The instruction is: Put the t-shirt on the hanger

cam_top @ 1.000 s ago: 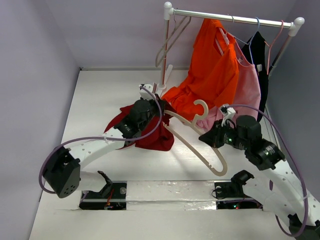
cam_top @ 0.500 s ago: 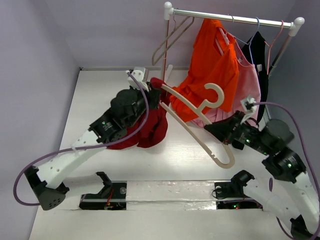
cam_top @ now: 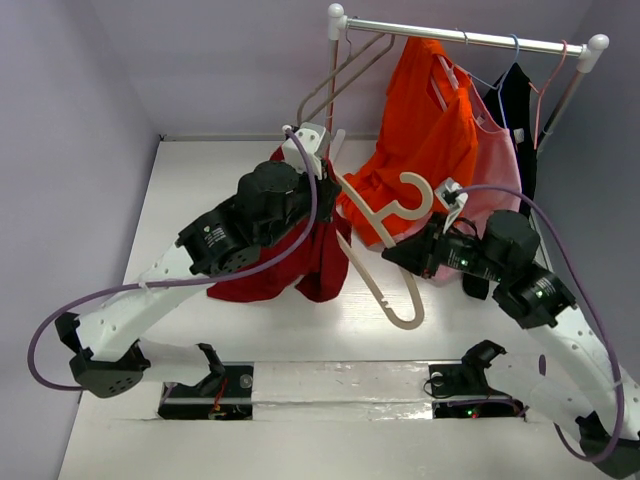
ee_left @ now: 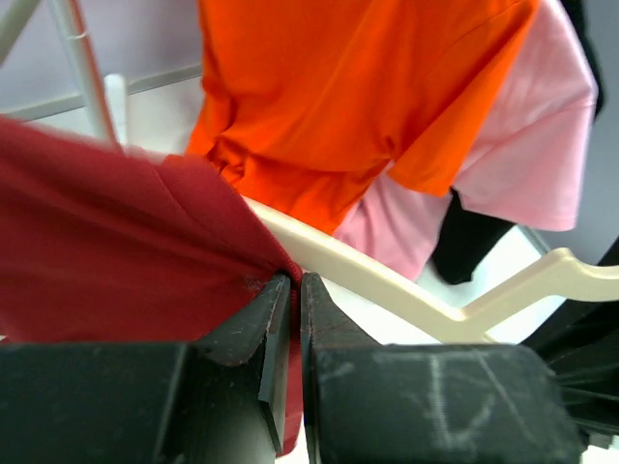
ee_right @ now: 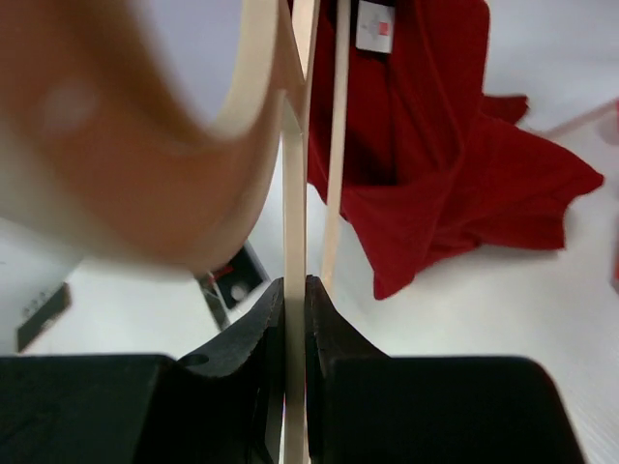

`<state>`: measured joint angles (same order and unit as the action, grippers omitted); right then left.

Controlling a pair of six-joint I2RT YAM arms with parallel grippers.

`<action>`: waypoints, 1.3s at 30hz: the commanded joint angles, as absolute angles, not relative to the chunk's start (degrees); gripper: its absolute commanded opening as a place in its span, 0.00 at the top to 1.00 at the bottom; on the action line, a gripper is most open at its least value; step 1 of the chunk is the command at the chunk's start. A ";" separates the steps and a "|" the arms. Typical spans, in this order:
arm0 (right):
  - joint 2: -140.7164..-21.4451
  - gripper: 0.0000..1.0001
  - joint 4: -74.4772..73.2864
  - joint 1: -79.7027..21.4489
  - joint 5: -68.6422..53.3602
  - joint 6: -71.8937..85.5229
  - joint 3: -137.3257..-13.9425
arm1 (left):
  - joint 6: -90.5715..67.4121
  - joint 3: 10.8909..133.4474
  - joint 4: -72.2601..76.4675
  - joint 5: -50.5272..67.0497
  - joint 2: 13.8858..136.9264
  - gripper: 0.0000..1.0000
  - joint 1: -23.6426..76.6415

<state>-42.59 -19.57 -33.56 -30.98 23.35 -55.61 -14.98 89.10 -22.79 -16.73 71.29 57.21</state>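
Observation:
The maroon t-shirt hangs lifted off the table from my left gripper, which is shut on its upper edge. In the left wrist view the jaws pinch the red cloth, with the cream hanger's arm just behind the fold. My right gripper is shut on the cream hanger and holds it in the air right of the shirt, hook up. The right wrist view shows the jaws closed on a thin hanger bar, with the t-shirt beyond.
A clothes rack stands at the back right with an orange shirt, a pink garment and a dark garment. A thin grey-tan hanger hangs at its left end. Walls enclose the table.
My left gripper has lifted the t-shirt off the table, up and toward the rack. My right gripper has carried the hanger left toward the shirt, and the hanger now hangs steeper.

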 commanded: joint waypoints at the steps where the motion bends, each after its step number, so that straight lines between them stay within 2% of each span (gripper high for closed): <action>1: -38.69 1.00 -25.82 -34.89 -29.12 16.45 -59.76 | -14.59 93.34 -21.97 -18.01 67.33 1.00 57.83; 5: -34.63 1.00 -29.44 -34.89 -29.97 17.66 -58.80 | -14.68 93.08 -22.85 -18.46 66.27 1.00 57.83; 13: -44.10 1.00 -23.39 -34.89 -32.70 17.14 -55.98 | -13.54 97.03 -23.38 -5.12 73.12 1.00 58.35; 21: -52.03 1.00 -8.02 -34.89 -27.95 17.93 -58.98 | -9.67 99.67 -24.52 2.52 76.38 1.00 63.63; 27: -55.02 1.00 10.44 -34.89 -22.34 22.05 -55.38 | -9.58 93.00 -21.54 6.85 72.52 1.00 63.63; 29: -54.15 1.00 14.58 -34.89 -18.38 24.16 -53.88 | -10.28 90.89 -21.01 4.31 71.37 1.00 63.63; 30: -53.10 1.00 15.98 -34.89 -16.80 24.69 -52.92 | -11.59 90.44 -21.01 -0.65 70.41 1.00 63.63; 32: -49.15 1.00 17.40 -34.89 -11.90 25.57 -50.20 | -12.65 89.30 -20.05 -5.34 69.09 0.87 63.63; 33: -47.83 1.00 17.40 -34.89 -10.39 25.66 -49.49 | -13.00 88.95 -19.34 -8.41 67.78 0.65 63.63; 34: -46.59 1.00 17.40 -34.89 -9.33 25.66 -48.79 | -13.62 88.60 -18.29 -9.92 67.15 0.53 63.63; 35: -44.75 1.00 17.14 -34.89 -7.92 25.66 -47.74 | -13.88 87.98 -16.11 -11.67 66.63 0.37 63.63; 37: -43.95 1.00 15.74 -34.89 -8.00 25.32 -47.46 | -14.32 87.37 -13.55 -17.30 64.96 0.29 63.63; 39: -43.24 1.00 14.76 -34.89 -8.43 25.75 -46.33 | -15.81 85.97 -9.77 -20.98 63.99 0.28 62.33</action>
